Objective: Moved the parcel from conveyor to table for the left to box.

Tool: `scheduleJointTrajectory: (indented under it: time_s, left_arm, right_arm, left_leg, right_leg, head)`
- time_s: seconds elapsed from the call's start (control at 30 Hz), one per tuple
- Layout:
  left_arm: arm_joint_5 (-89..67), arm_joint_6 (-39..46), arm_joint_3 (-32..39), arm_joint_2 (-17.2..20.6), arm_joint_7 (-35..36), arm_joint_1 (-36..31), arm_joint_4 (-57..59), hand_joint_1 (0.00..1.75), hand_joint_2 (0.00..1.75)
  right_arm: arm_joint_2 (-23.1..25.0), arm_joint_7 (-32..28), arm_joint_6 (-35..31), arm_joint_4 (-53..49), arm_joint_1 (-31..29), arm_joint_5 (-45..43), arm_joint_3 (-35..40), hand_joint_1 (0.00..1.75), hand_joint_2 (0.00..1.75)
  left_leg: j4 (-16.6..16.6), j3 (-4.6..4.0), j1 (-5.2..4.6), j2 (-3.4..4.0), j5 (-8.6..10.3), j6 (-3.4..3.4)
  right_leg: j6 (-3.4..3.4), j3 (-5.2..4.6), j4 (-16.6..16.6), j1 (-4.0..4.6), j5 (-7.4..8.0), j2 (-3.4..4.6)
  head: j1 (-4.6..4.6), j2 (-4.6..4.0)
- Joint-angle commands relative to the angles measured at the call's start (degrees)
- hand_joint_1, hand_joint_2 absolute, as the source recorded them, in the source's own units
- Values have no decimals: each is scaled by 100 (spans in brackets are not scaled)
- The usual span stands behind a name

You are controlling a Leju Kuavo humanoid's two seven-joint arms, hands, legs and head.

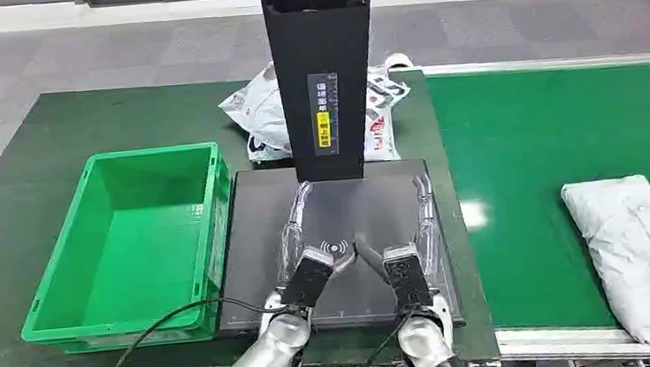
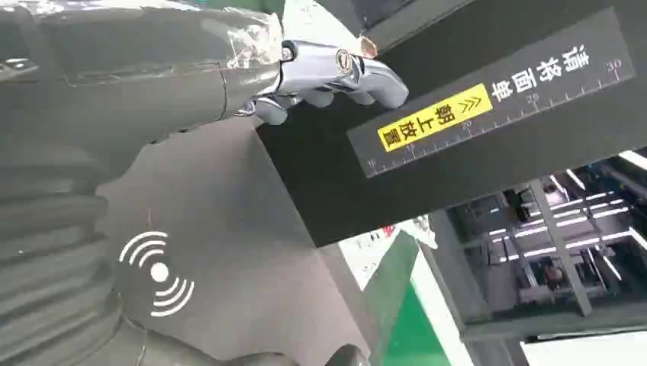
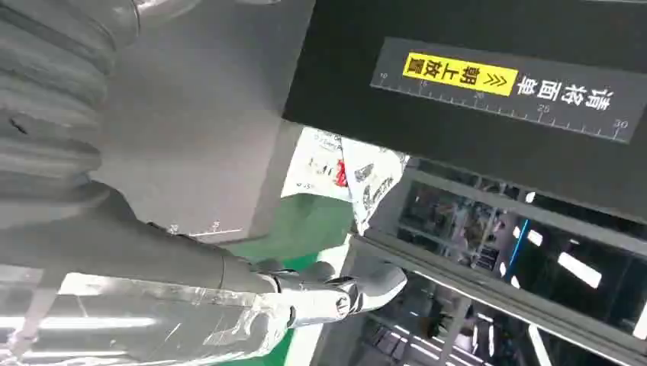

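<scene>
We're hovering both hands, left hand (image 1: 301, 239) and right hand (image 1: 421, 224), open and empty over the scanner pad (image 1: 257, 207), staged for pickup; parcel (image 1: 643, 253) is lying on the conveyor (image 1: 515, 158), well apart.

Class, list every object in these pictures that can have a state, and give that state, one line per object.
Green plastic crate: upright, empty.
White plastic parcel on the green conveyor belt: lying flat, not held.
White printed bags behind the black scanner column: lying crumpled on the table.
Left hand: open, over the black scanner plate.
Right hand: open, holding nothing.
</scene>
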Motion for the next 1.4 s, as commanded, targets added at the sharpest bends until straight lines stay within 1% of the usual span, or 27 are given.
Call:
scheduleJointTrajectory:
  time_s: [0.03,0.17,0.27,0.33,0.4,0.47,0.77,0.8,0.87,0.9,0.93,1.0,1.13,1.17,1.2,1.23,1.33,1.4]
  left_arm:
    - [58,-213,200,19,-168,-19,252,0,175]
    - [46,-247,235,54,-168,-13,227,0,175]
    - [75,-263,391,108,-168,-17,183,0,175]
    - [-18,-246,503,187,-168,-14,134,0,175]
    - [-44,-274,570,229,-168,-16,130,0,175]
    - [-79,-313,665,260,-168,-33,161,0,175]
    - [-89,-328,683,266,-168,-37,161,0,175]
    - [-104,-303,692,245,-168,-36,178,0,175]
    - [-194,-375,736,219,-168,-68,291,0,175]
    - [-188,-395,767,192,-168,-85,344,0,175]
    - [-196,-450,782,149,-168,-115,454,0,175]
    - [-251,-417,751,119,-168,-90,472,0,175]
    - [-205,-399,738,130,-168,-38,405,0,175]
    - [-205,-352,735,148,-168,-60,402,0,175]
    - [-174,-334,757,154,-168,-77,412,0,175]
    - [-157,-301,768,170,-168,-82,401,0,175]
    - [-137,-245,765,186,-168,-33,350,0,175]
    - [-117,-218,767,194,-168,-8,336,0,175]
  right_arm:
    - [-97,19,2,114,-64,-40,39,0,175]
    - [-112,19,2,134,-82,-18,-1,0,175]
    - [-134,19,2,124,-83,116,-205,0,175]
    - [-148,19,2,293,-134,506,-545,0,175]
    - [-190,19,2,402,-177,709,-754,0,175]
    - [-197,19,2,575,-277,1140,-1164,0,175]
    - [-230,19,2,610,-313,1107,-1160,0,175]
    - [-192,19,2,623,-317,1214,-1235,0,175]
    - [-65,19,2,551,-335,2068,-2145,0,175]
    - [-96,19,2,575,-339,2164,-2298,0,175]
    - [-80,19,2,609,-349,2601,-2812,0,175]
    - [-110,19,2,626,-309,3025,-3282,0,175]
    - [-187,96,2,593,-335,4261,-4540,0,175]
    - [-205,246,2,563,-373,4756,-4908,0,175]
    - [-274,420,2,657,-431,5065,-5116,0,175]
    - [-371,727,2,758,-486,5504,-5353,0,175]
    - [-708,1381,2,1033,-519,6129,-5726,0,175]
    - [-849,1605,2,1088,-500,6365,-5886,0,175]
  left_leg:
    - [-3,0,2,5,4,0]
    - [-7,2,4,12,6,1]
    - [-9,3,0,11,7,1]
    - [-7,2,1,9,6,1]
    - [-6,4,2,5,6,1]
    - [-15,5,2,8,14,2]
    - [-7,2,2,14,8,0]
    - [-6,3,-1,13,6,0]
    - [-4,2,0,7,6,0]
    - [-7,2,1,9,9,0]
    - [-3,2,-3,2,6,1]
    - [-2,0,-2,-8,8,2]
    - [-8,1,0,-19,14,6]
    - [0,-1,0,-13,8,4]
    - [-2,1,-3,-8,10,5]
    - [5,-2,-3,-12,6,3]
    - [-1,0,-9,-15,11,4]
    - [0,2,-11,-14,9,4]
  right_leg:
    - [-3,0,-5,3,6,3]
    - [-3,1,-10,6,11,8]
    - [-3,1,-10,2,10,7]
    - [-2,0,-7,2,8,7]
    - [-2,3,-7,3,8,3]
    - [-3,5,-19,3,17,5]
    - [-3,0,-10,3,13,11]
    - [-3,0,-7,0,10,10]
    - [-2,0,-5,1,8,5]
    - [-4,0,-9,2,12,6]
    - [-1,1,-3,-2,6,0]
    - [0,3,-4,-2,5,-10]
    - [1,12,-21,1,13,-21]
    - [1,8,-11,0,8,-15]
    - [2,7,-13,-3,10,-10]
    - [4,6,-7,-5,7,-13]
    - [5,9,-13,-9,14,-16]
    - [6,11,-14,-10,12,-15]
  head:
    - [0,0]
    - [0,0]
    - [0,0]
    - [0,0]
    - [-2,0]
    - [0,0]
    - [0,0]
    - [0,0]
    - [0,0]
    - [0,0]
    - [0,0]
    - [0,0]
    - [0,0]
    - [0,0]
    - [0,0]
    - [0,0]
    - [0,0]
    - [0,0]
